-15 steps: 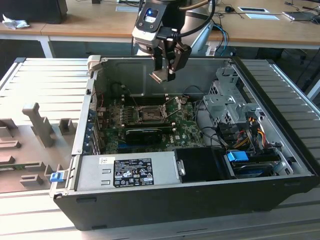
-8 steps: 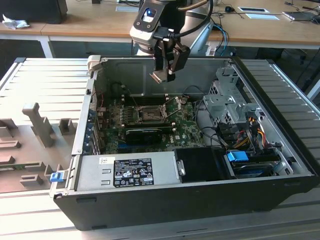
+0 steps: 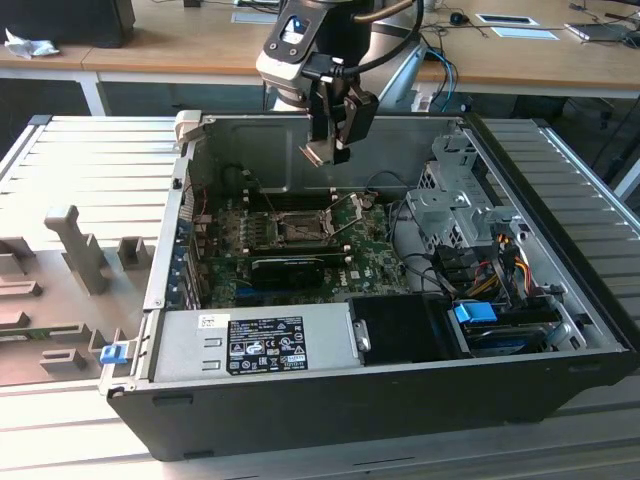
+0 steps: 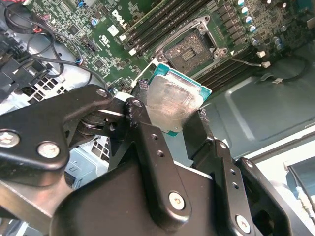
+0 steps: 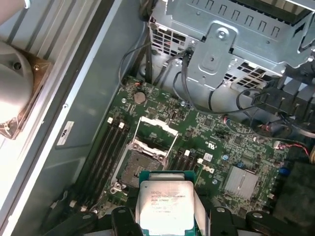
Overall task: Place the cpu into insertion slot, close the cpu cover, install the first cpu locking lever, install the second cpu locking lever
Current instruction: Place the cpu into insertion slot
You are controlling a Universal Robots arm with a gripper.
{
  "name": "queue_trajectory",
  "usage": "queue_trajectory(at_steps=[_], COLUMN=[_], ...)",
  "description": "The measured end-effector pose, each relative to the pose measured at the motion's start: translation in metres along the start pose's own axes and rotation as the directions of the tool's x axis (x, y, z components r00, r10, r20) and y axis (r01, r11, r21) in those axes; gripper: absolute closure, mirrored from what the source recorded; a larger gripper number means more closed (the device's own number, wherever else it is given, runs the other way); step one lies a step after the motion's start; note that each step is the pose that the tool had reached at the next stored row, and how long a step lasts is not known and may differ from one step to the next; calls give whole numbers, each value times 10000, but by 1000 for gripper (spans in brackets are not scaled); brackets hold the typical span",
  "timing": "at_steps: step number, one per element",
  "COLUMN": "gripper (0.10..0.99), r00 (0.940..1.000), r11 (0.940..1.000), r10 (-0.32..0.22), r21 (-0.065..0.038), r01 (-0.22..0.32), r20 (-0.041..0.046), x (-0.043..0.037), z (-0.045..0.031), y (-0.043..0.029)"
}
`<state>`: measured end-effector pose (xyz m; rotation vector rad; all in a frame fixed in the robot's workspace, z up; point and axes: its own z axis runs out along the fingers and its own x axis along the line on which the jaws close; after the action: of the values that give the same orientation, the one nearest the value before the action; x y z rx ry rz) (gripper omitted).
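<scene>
Gripper (image 3: 332, 148) is in the upper middle of the exterior view, hanging over the open case (image 3: 300, 400) with the cpu (image 3: 320, 153) in its grip. The second wrist view shows it best. The black fingers (image 4: 147, 132) are closed down to chip width and clamp the cpu (image 4: 174, 101) on two opposite edges. The silvery top faces the camera, and the greenish rim pokes out past the fingertips. The chip is up in the air, well clear of the board (image 4: 98, 44).

The slot (image 3: 297, 230) is about mid-frame in the exterior view, lower than the gripper, set into the green board. In the first wrist view the slot (image 5: 133, 172) is uncovered, with its dark contact area showing. The cover (image 5: 160, 126) is flipped up off it, on the side away from the chip. The cpu (image 5: 166, 206) hangs near the slot there, not seated.

In the exterior view a long black card (image 3: 290, 268) lies just below the slot. A grey power supply (image 3: 255, 345) runs along the lower edge of the case. A metal drive cage (image 3: 450, 200) is on the exterior view's right.
</scene>
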<state>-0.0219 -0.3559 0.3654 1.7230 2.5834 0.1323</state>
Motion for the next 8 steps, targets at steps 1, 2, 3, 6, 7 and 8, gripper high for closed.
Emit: queue_trajectory(at_steps=[1, 2, 3, 6, 7, 8], gripper=[561, 561, 561, 561, 561, 561], r00=[10000, 9999, 9998, 9986, 9983, 9980], r11=[10000, 9999, 9998, 9986, 9984, 9980], r10=[62, 114, 198, 523, 574, 631], r21=[-1, -2, -4, -11, -13, -14], r01=[-62, -114, -198, -523, -574, -631], r20=[6, 10, 18, 46, 51, 56], x=[0, 0, 0, 0, 0, 0], z=[0, 0, 1, 3, 3, 3], y=[0, 0, 0, 0, 0, 0])
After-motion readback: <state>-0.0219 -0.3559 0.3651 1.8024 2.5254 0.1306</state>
